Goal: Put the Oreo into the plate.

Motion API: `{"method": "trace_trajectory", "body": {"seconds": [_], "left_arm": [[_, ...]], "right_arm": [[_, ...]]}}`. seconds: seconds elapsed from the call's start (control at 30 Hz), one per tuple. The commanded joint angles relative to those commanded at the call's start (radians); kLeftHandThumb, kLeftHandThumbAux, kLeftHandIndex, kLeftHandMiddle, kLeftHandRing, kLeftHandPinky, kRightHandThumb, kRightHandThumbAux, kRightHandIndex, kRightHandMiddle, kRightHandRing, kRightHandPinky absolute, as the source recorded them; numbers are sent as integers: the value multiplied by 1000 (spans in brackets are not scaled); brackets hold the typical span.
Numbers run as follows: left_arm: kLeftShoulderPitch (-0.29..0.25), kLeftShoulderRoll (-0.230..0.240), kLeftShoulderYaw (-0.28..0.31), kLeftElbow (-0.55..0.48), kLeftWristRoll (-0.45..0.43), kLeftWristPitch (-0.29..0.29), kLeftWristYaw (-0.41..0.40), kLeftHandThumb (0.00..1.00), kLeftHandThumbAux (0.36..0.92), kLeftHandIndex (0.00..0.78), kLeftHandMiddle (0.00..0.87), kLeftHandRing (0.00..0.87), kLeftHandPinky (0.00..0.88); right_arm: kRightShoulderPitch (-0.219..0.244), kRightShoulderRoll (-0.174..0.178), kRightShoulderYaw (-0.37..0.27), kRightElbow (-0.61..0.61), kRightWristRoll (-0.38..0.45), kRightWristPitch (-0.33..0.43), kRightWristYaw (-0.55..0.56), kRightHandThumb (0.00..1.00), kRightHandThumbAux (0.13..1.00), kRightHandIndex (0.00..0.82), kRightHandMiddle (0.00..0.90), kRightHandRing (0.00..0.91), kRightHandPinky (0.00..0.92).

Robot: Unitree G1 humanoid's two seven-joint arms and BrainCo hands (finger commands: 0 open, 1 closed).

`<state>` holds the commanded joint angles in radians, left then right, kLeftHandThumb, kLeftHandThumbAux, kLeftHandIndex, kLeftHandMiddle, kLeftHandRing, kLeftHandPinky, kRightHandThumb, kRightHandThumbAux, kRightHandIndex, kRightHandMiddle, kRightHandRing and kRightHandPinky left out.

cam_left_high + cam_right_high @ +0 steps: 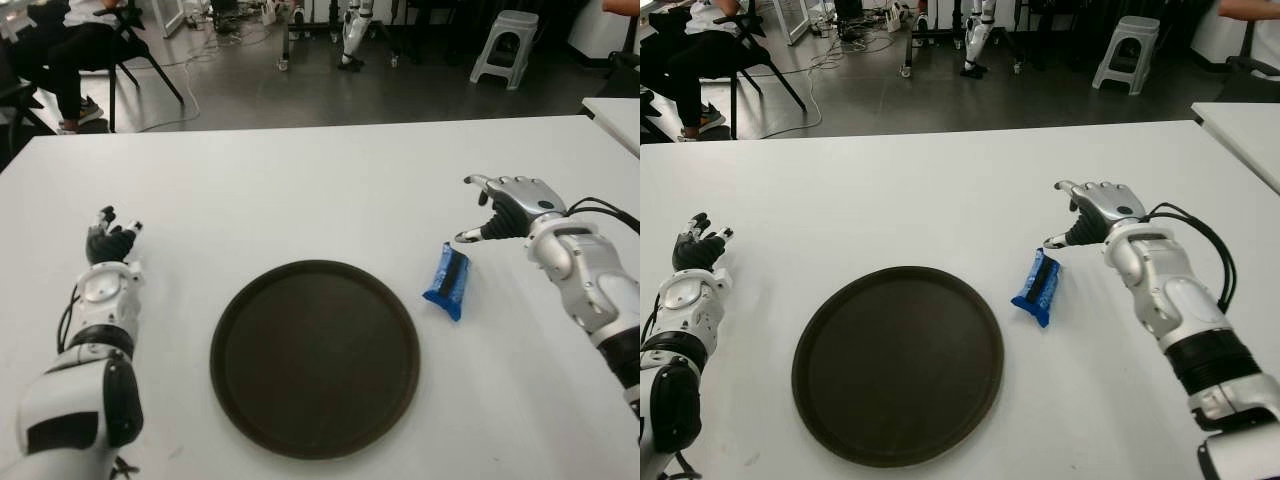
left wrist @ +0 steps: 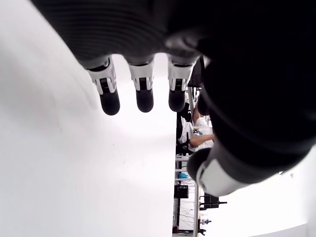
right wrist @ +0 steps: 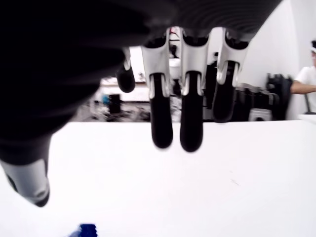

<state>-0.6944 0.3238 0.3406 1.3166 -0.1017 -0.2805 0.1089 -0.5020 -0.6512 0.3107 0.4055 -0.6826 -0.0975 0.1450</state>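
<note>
This looks like a robotics lab or workshop: a wide white table (image 1: 320, 170) stands on a bare grey floor (image 1: 400, 90) with loose cables (image 1: 190, 60) trailing across it. Beyond the table are a grey plastic stool (image 1: 505, 45), the legs of another robot on a stand (image 1: 355, 35), and a person seated on a black chair (image 1: 70, 60) at the side

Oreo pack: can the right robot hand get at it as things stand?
Probably yes. The right robot hand shows open just beyond the Oreo pack, which lies flat on the table beside the plate, with nothing between them.
</note>
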Motion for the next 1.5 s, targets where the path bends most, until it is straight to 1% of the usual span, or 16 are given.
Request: {"method": "trace_trajectory", "body": {"seconds": [0.07,0.17,0.3,0.47,0.57,0.63,0.7,0.87,1.03,1.27,1.5], "left_arm": [[0,-1,1,0,-1,0,1,27,777,0,0,0,42],[0,-3,1,-1,-1,-2,6,31,779,0,0,1,47],[1,-4,-1,-2,0,-3,5,28,779,0,0,3,44],[0,-3,-6,-2,3,4,3,23,780,0,0,0,34],[0,-4,-4,-2,-1,4,2,22,781,0,0,0,40],[0,-5,-4,-2,-1,2,3,22,779,0,0,0,42],[0,-5,-5,-2,0,1,4,24,779,0,0,1,44],[0,-5,-5,-3,0,2,6,27,794,0,0,5,50],[-1,-8,-4,-3,-2,-1,8,25,807,0,0,3,50],[1,-7,-11,-4,6,-6,9,26,809,0,0,0,28],[0,-7,-9,-2,3,-2,9,30,802,0,0,1,40]], "right_arm": [[-17,-14,-2,31,16,-62,1,116,552,0,1,1,2],[-34,-25,-2,73,24,-134,-7,154,540,0,0,0,0],[-61,-36,4,123,25,-212,-4,179,524,0,0,0,0],[-97,-43,18,182,11,-296,-19,177,510,0,0,0,0],[-116,-39,23,214,4,-327,-31,175,507,0,0,0,0],[-141,-28,41,266,-14,-353,-52,174,504,0,0,0,0],[-154,-26,53,300,-25,-377,-73,176,499,0,0,0,0],[-172,-38,77,342,-50,-446,-128,188,495,0,0,0,0],[-195,-45,103,383,-79,-490,-174,191,493,0,0,0,0],[-226,-58,138,416,-123,-534,-199,214,494,0,0,0,0],[-260,-71,180,444,-169,-574,-214,265,493,0,0,0,0]]}}
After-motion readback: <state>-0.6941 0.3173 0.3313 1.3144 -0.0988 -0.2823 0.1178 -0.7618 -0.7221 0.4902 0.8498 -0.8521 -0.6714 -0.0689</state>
